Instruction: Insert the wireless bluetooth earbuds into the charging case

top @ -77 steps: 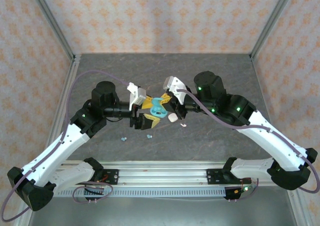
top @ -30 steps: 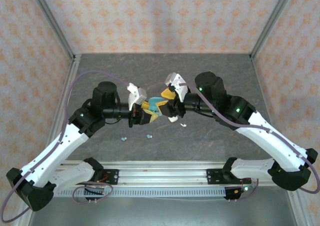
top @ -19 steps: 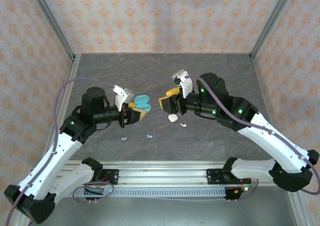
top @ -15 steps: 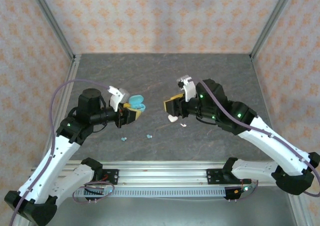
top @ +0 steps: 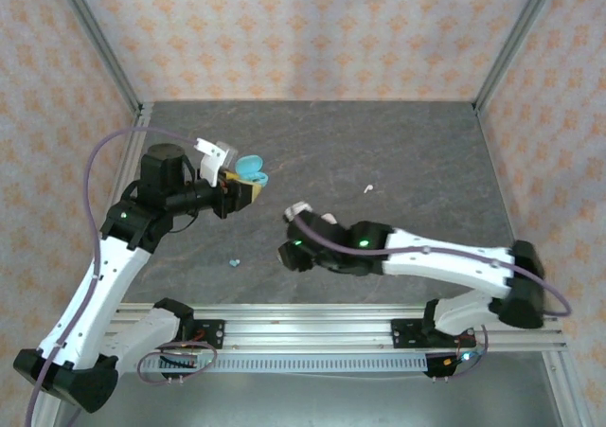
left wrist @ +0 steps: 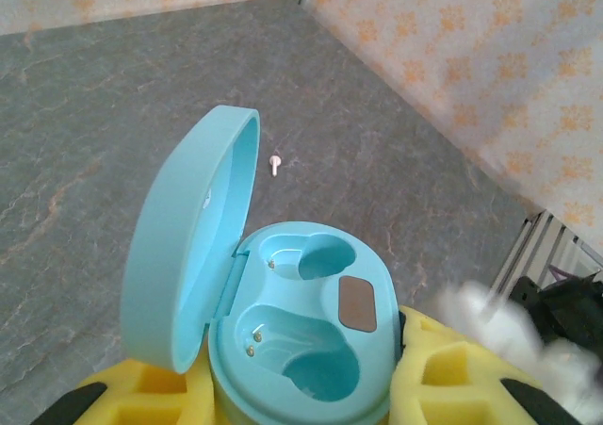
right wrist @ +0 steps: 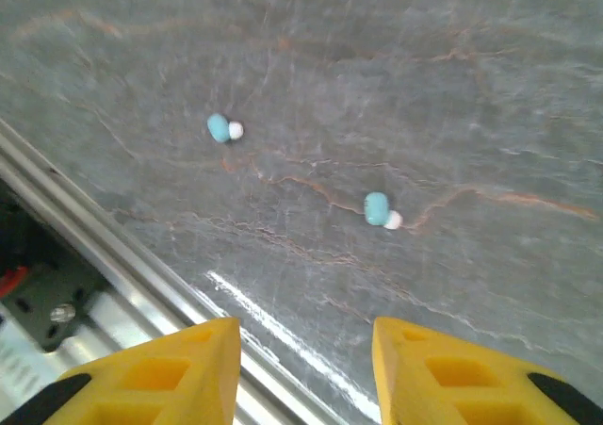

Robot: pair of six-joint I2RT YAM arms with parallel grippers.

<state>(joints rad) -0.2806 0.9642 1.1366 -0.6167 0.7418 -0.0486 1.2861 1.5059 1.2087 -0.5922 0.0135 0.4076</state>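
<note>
- In the left wrist view, the left gripper (left wrist: pixel 292 397) is clamped on the base of the teal case (left wrist: pixel 301 331), with a yellow finger (left wrist: pixel 443 378) on either side. The lid stands open and both wells are bare, a detail too small to make out from overhead.
- The same view shows a white earbud (left wrist: pixel 274 166) on the table (left wrist: pixel 113 114), well out ahead of that gripper and beyond the case.
- In the right wrist view, the right gripper (right wrist: pixel 306 335) is well above the table by the front rail (right wrist: pixel 85 255). Its fingers are apart with nothing between them.
- Two teal earbuds (right wrist: pixel 380 209) lie ahead of it. One is nearer, and the other (right wrist: pixel 222 128) is farther out and off to one side.
- From overhead, one teal earbud (top: pixel 233 261) lies near the right gripper, on the side toward the left arm. The case (top: pixel 250 169) is held off the table, well apart from it.
</note>
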